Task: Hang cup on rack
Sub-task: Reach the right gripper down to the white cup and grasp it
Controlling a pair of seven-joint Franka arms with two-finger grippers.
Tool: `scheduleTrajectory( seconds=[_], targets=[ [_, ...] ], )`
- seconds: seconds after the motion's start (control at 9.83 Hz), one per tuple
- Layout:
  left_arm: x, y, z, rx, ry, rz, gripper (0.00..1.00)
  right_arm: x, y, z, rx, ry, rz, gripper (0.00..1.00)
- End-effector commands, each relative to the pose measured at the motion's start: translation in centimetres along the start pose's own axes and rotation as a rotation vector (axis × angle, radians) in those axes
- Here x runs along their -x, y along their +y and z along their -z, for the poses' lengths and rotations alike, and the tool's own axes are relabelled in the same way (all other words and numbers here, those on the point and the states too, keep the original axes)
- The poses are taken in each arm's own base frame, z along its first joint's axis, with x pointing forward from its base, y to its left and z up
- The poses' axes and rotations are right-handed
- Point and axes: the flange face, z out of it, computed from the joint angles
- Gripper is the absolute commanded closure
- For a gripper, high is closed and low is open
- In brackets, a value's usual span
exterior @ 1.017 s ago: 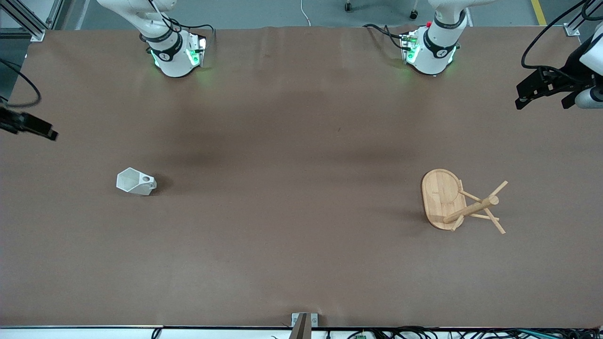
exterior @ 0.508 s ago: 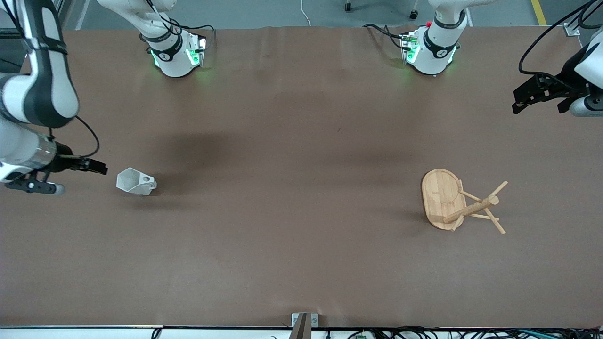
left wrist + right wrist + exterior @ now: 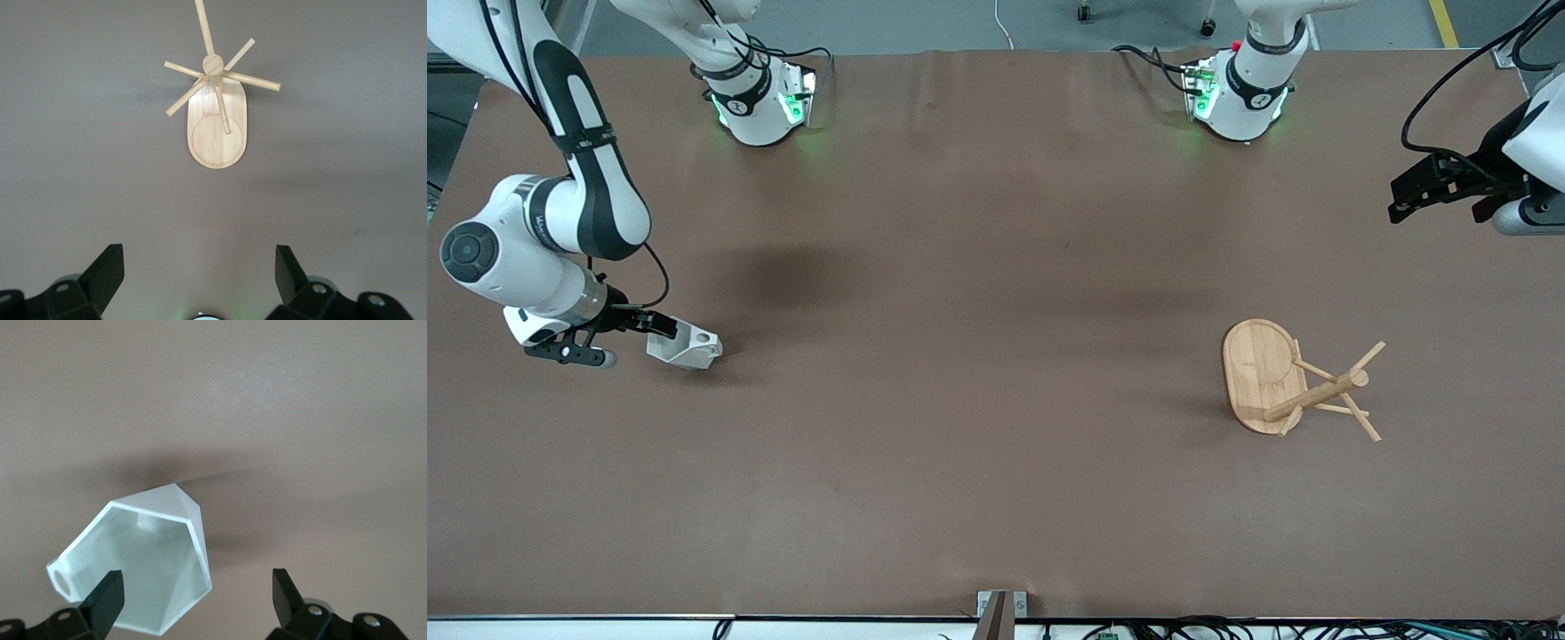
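The white faceted cup [image 3: 691,349] stands upright toward the right arm's end of the table, its mouth facing up. The right gripper is open and low at the cup's rim. In the right wrist view one finger [image 3: 107,597] overlaps the cup's mouth [image 3: 150,567] and the other stands clear beside it over bare table. The bamboo rack [image 3: 1303,384] stands upright toward the left arm's end. My left gripper [image 3: 1396,203] is open and empty in the air near that end's edge, and its wrist view looks at the rack [image 3: 217,127].
The brown table cover [image 3: 996,356] is bare between cup and rack. The two arm bases [image 3: 760,102] stand along the edge of the table farthest from the front camera. A small metal bracket [image 3: 1000,604] sits at the edge nearest it.
My right arm has swung in from the table's end and brought its open gripper down to the cup's mouth. My left gripper has drifted slightly inward. Cup and rack have not moved.
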Motion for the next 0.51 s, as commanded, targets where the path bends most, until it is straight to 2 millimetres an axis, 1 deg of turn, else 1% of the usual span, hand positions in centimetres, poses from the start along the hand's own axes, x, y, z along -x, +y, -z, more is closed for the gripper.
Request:
scheduleTrajectory(
  seconds=[0.0, 0.2, 0.41],
  targets=[
    [-0.3, 0.1, 0.4, 0.016, 0.004, -0.014, 0.0, -0.1, 0.4, -1.8, 0.002, 0.005, 0.007, 0.07],
    [-0.3, 0.5, 0.4, 0.017, 0.004, -0.021, 0.0, -0.6, 0.3, -3.0, 0.003, 0.02, 0.009, 0.12],
    [-0.5, 1.6, -0.1, 0.016, -0.005, -0.04, 0.0, -0.9, 0.1, -3.5, 0.005, 0.022, 0.015, 0.19]
  ],
)
